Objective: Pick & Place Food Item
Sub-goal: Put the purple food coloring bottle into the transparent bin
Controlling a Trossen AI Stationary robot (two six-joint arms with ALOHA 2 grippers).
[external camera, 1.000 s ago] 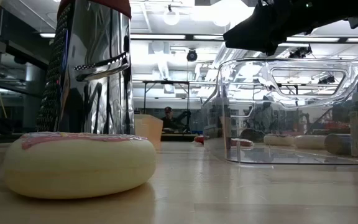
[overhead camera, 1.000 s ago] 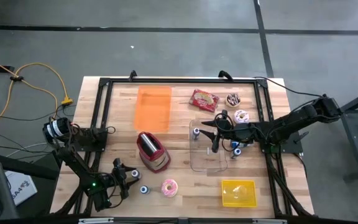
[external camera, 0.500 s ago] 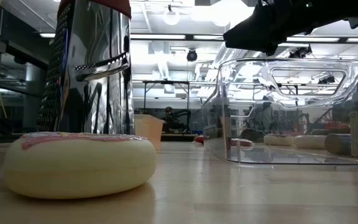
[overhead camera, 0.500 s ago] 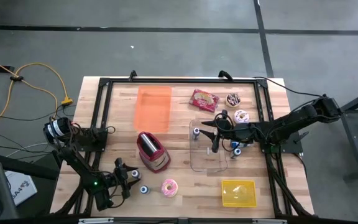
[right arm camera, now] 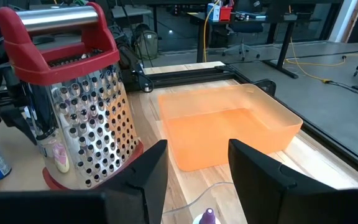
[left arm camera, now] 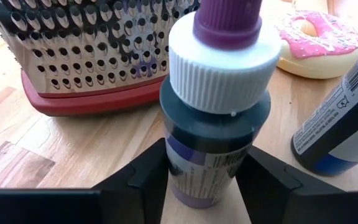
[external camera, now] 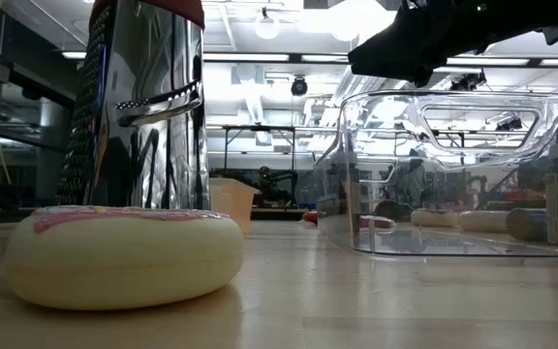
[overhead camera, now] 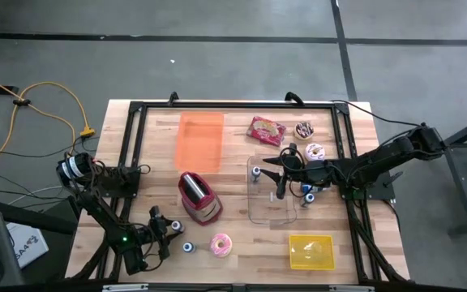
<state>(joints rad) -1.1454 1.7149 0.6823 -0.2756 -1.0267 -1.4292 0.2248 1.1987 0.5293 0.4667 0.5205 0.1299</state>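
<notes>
A small dark bottle (left arm camera: 210,149) with a white ribbed cap and a purple tip stands near the table's front left, with my left gripper (left arm camera: 207,171) shut on it. Beside it stands a blue-labelled bottle (left arm camera: 340,118). Just past them a pink-iced donut (overhead camera: 220,244) lies flat on the wood. My right gripper (right arm camera: 197,168) hangs open over the clear container (overhead camera: 270,199), nothing between its fingertips. The purple tip of another bottle (right arm camera: 207,216) shows low between its fingers. My left gripper pinches the bottle's dark body (left arm camera: 207,155), below the white cap, between its two fingers. The fingers (left arm camera: 148,180) slant down from the table's left, one on each side. The bottle stands upright with its base on the wood.
A steel grater with a red base (overhead camera: 199,197) stands just beyond the left gripper. An orange tray (overhead camera: 200,139) lies at the far left and a yellow container (overhead camera: 310,251) at the near right. A red snack packet (overhead camera: 266,130) and two donuts (overhead camera: 308,139) lie at the far right.
</notes>
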